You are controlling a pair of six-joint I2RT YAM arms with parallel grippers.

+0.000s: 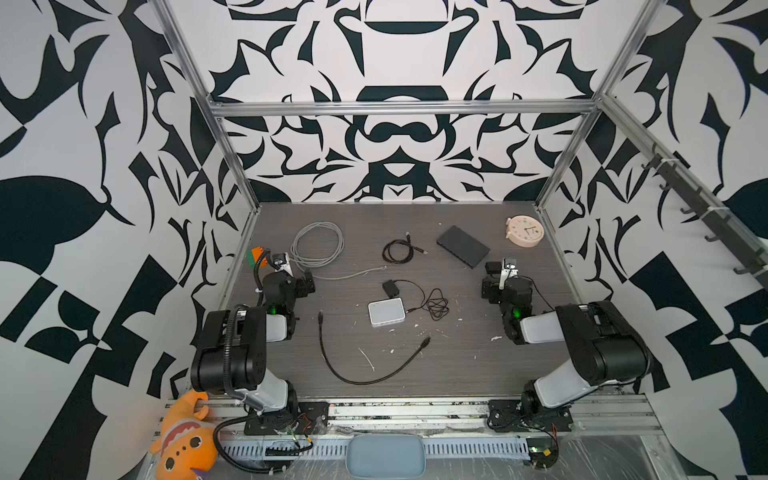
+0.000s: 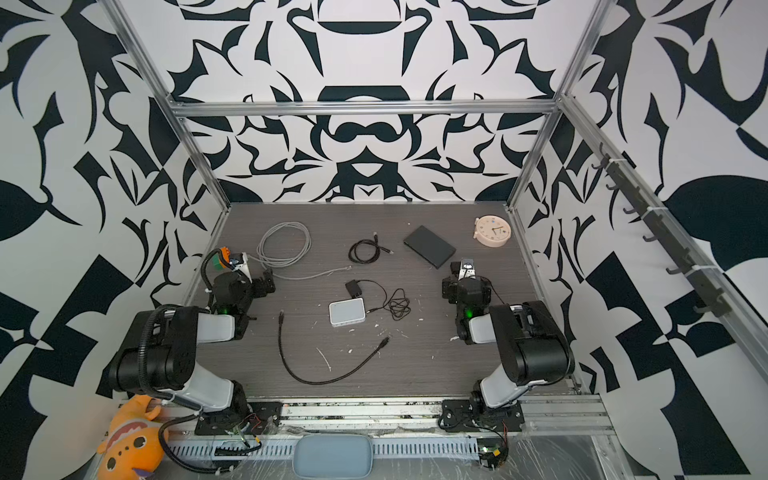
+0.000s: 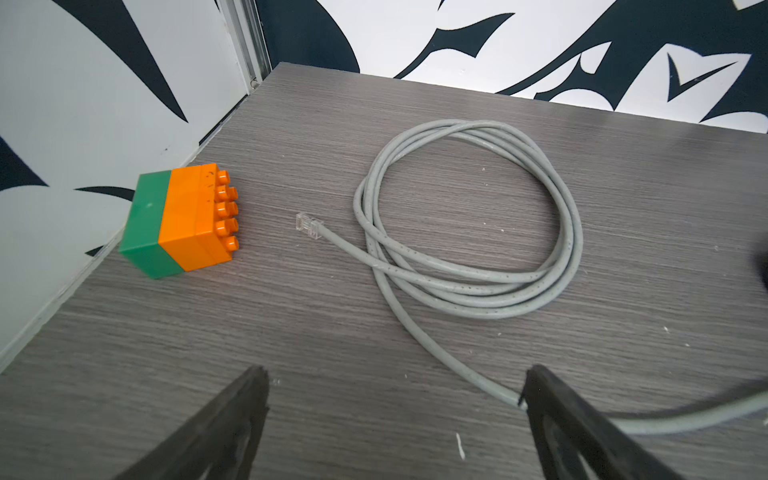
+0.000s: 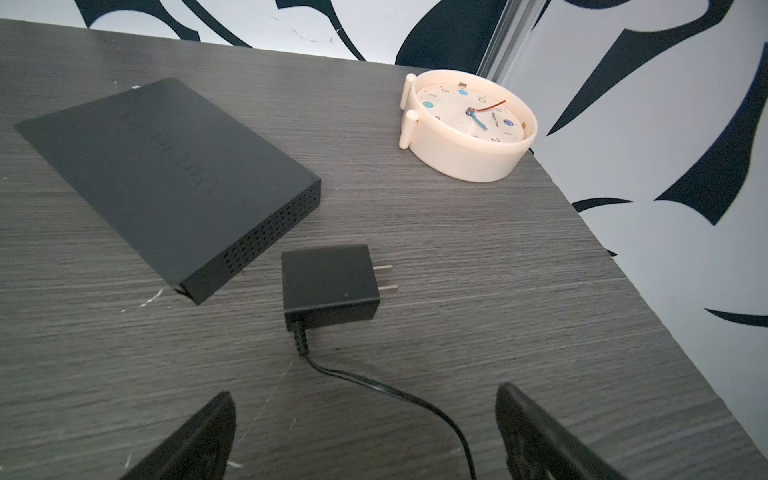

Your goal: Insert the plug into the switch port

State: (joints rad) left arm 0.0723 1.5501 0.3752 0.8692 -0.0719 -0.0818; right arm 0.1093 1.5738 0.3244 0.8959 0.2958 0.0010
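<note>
Tabletop (image 1: 457, 365) holds clock (image 1: 525, 231), toy brick (image 3: 183, 220), grey cable (image 1: 318, 245) beyond white switch (image 1: 386, 311).

Left arm (image 1: 232, 353), 8 o'clock in a top view: bulky black joint housings, pale grey links (image 1: 272, 392), green status light (image 1: 272, 309) glowing near wrist. Ribbed black conduit (image 1: 227, 357) looping off it; red and black wires (image 1: 306, 424) at black base plate (image 1: 316, 413). Right arm (image 1: 602, 353), 4 o'clock: same black-and-grey build, second green light (image 1: 516, 312), thin black cable (image 1: 542, 297), white camera bracket (image 1: 505, 278). Left gripper (image 3: 397, 370) fingers (image 3: 232, 419): matte black, tapered to blunt tips. Right gripper (image 4: 365, 390) fingers (image 4: 195, 440) match.
</note>
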